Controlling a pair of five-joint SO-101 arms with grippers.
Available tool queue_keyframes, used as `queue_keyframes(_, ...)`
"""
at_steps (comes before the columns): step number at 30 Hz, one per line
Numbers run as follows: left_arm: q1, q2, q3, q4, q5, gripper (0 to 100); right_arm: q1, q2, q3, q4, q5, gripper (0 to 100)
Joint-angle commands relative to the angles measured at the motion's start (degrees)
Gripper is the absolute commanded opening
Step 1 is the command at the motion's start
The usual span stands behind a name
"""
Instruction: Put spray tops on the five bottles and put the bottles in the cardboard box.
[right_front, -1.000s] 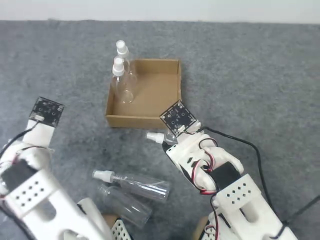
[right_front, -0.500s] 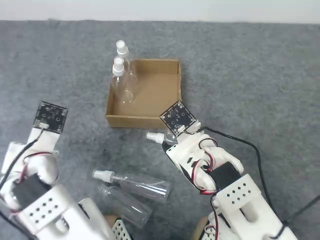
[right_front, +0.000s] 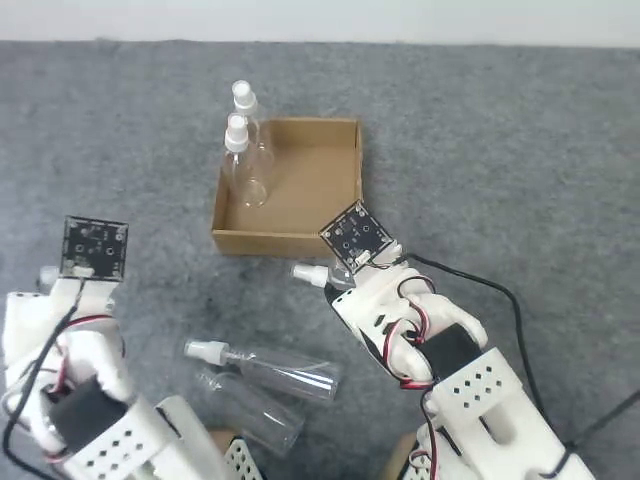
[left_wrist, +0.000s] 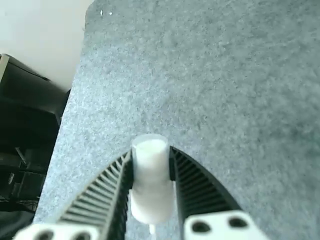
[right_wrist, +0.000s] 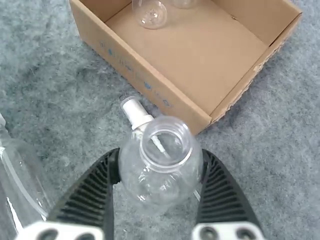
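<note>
The bench (right_front: 520, 130) is viewed from overhead. Wrist views are held close. The cardboard box (right_front: 310, 180) is shared with the right one.

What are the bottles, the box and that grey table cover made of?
Bottles: clear glossy plastic, seemingly; you see straight through them. Box: matt brown cardboard, with raw cut edges. Table cover: probably felt or short carpet, judging by its fuzzy grey nap.

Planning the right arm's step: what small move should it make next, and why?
Probably hold still until the left gripper brings a spray top for the bottle: the right gripper is shut on it, its neck is still open, and it hangs just outside the box.
</note>
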Motion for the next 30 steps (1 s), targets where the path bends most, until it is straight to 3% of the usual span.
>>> queue_keyframes(1,0.3,-3.9,2.7,-4.5,1.0,1,0.7,-1.9,-0.3,-1.4,1.1,4.9)
queue_keyframes(7,0.2,-10.1,5.7,-5.5,2.2,1,0.7,-1.9,-0.3,-1.4,1.1,4.9)
queue_keyframes(18,0.2,-23.3,6.6,-5.7,17.1,1,0.7,-1.9,-0.4,-1.4,1.1,4.9)
queue_keyframes(23,-0.2,-23.6,7.3,-7.7,20.6,1,0.7,-1.9,-0.4,-1.4,1.1,4.9)
queue_keyframes(30,0.0,-23.6,6.9,-12.0,32.5,1,0.7,-1.9,-0.4,-1.4,1.1,4.9)
